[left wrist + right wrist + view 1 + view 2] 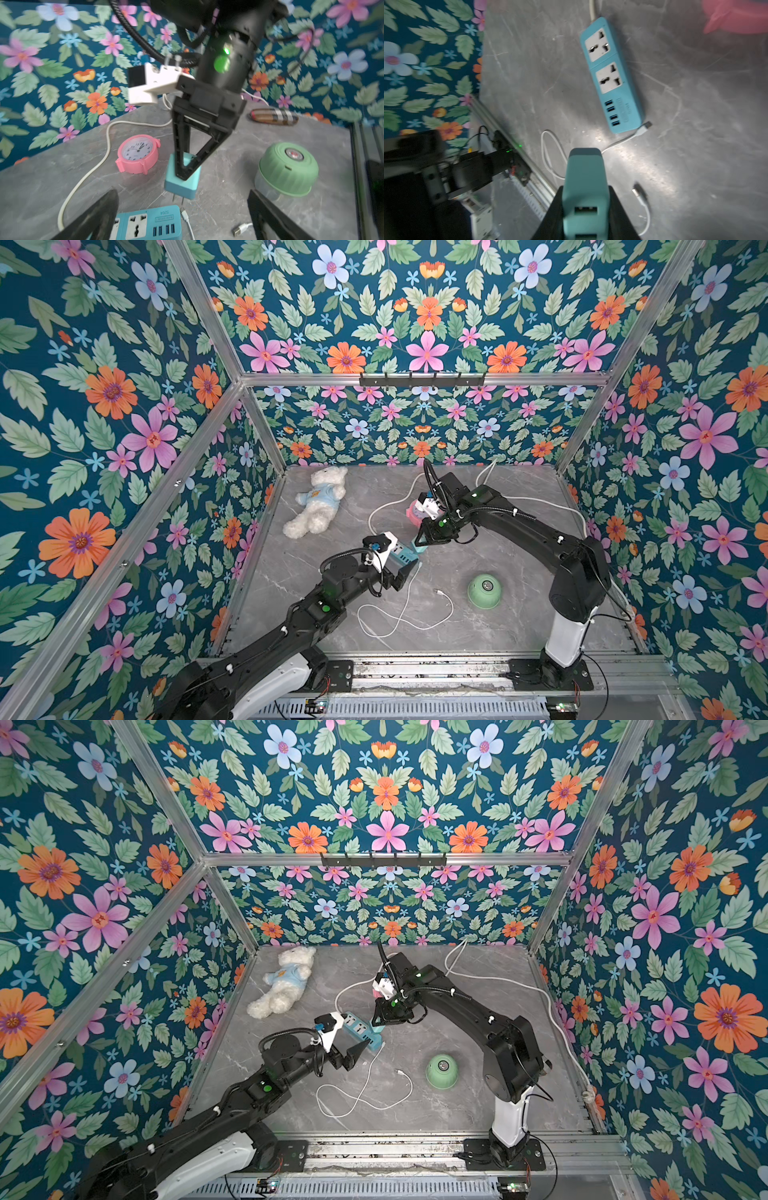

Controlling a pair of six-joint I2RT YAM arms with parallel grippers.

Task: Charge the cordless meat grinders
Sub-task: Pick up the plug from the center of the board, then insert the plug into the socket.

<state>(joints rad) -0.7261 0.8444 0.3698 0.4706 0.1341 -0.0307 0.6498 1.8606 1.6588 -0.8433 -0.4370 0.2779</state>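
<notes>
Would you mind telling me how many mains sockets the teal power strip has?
2. On the power strip, one socket sits nearest the cord end, and the second socket lies between it and the USB ports. Both are empty; its whole face shows, so none is hidden.

A grey marble-look table [519, 626] carries a white teddy bear [318, 502] near its far left corner, a pink clock [138, 153] and teal power strip [611, 76] mid-table, a loose white cable [405, 614] looped nearer the front, and a green grinder [484, 591] just beyond the cable's free end.
</notes>
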